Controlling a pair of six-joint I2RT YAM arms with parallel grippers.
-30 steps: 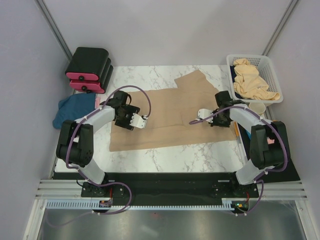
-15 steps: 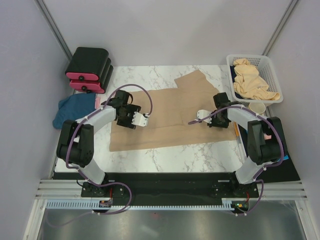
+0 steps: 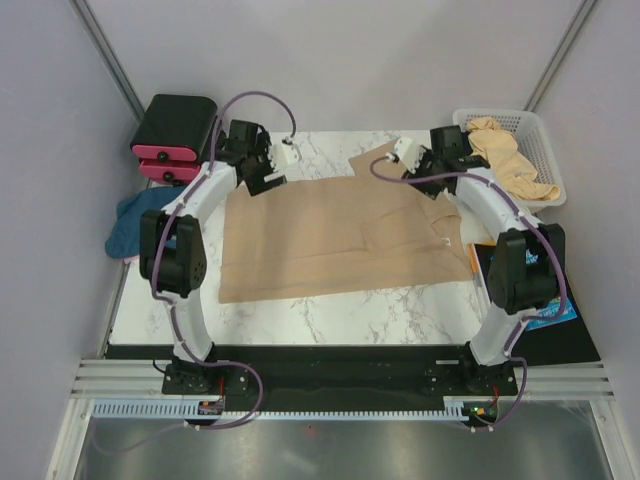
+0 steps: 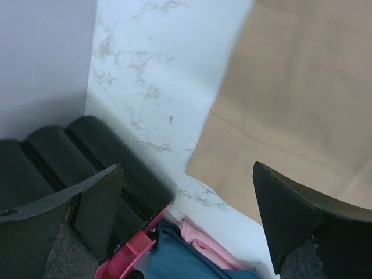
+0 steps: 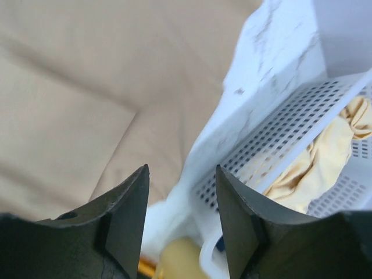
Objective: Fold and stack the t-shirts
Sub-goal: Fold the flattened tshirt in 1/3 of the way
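A tan t-shirt (image 3: 340, 235) lies spread flat on the marble table (image 3: 330, 310); it also shows in the left wrist view (image 4: 296, 87) and the right wrist view (image 5: 81, 87). My left gripper (image 3: 262, 172) hovers over the table beside the shirt's far left corner, wide open and empty (image 4: 187, 168). My right gripper (image 3: 428, 172) is over the shirt's far right part, next to the basket, open with nothing between its fingers (image 5: 181, 168). A blue t-shirt (image 3: 135, 222) and a pink t-shirt (image 4: 203, 244) lie bunched at the table's left edge.
A white mesh basket (image 3: 535, 135) at the back right holds crumpled pale yellow shirts (image 3: 505, 165). Black-and-pink boxes (image 3: 175, 135) stand at the back left. A yellowish round thing (image 5: 180, 261) sits by the basket, blurred.
Both arms have swung from the middle of the tan shirt to its far edge. The right gripper went from shut to open and the left opened wider.
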